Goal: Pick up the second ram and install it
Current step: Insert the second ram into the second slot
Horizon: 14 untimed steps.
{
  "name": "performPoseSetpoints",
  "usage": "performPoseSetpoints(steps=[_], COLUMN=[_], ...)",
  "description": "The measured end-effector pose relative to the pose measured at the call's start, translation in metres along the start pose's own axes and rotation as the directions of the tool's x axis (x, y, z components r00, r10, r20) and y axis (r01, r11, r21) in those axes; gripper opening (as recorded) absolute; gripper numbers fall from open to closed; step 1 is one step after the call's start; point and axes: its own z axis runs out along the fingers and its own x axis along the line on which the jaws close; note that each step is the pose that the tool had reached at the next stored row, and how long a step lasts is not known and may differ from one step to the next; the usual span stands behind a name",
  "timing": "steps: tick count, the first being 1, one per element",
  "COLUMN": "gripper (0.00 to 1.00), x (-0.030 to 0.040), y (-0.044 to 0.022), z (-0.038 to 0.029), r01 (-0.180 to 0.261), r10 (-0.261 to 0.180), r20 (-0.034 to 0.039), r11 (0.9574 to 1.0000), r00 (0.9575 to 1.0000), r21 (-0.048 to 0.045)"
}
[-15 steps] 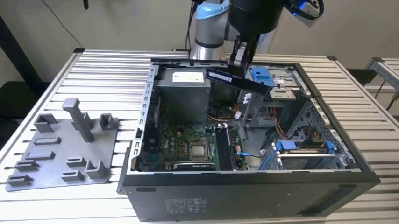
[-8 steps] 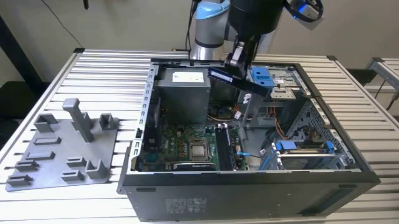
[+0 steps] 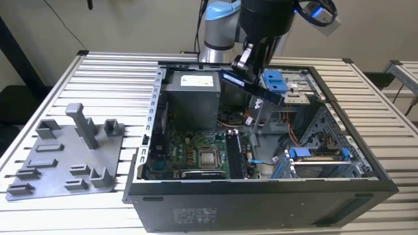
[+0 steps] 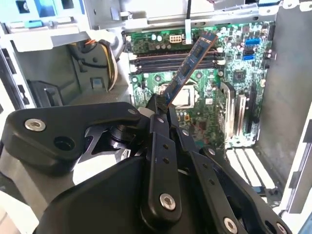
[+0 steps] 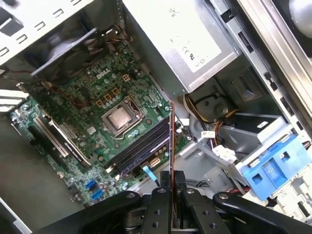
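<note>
case (image 3: 261, 205): on table (image 3: 111, 73)
tray (image 3: 65, 156): exterior view's left of case
power supply (image 3: 191, 98): behind motherboard (image 3: 186, 147)
second ram (image 3: 255, 89): above motherboard

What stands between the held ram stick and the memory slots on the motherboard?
Nothing visible. The claw holds the thin bluish-green ram stick in open air over the long dark memory slots of the green motherboard.

A plain beige wall (image 3: 130, 24) runs across the top of the exterior view, evenly lit. A thin black cable (image 3: 62, 22) hangs down it in the upper left. Below stands a table (image 3: 98, 73) of pale metal slats that spans most of the frame. At the upper right edge, a second slatted table (image 3: 404, 73) stands apart from it. A black bar (image 3: 16, 49) slants down the left edge above a dark patch of floor (image 3: 10, 122).
</note>
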Motion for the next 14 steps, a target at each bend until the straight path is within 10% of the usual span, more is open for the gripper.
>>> performPoseSetpoints(steps=[14], gripper=[0.14], x=[0.0006], y=[0.0], z=[0.0053], r01=[-0.122], r10=[0.123], r20=[-0.0217], r11=[0.9919], r00=[0.9922], r21=[0.0351])
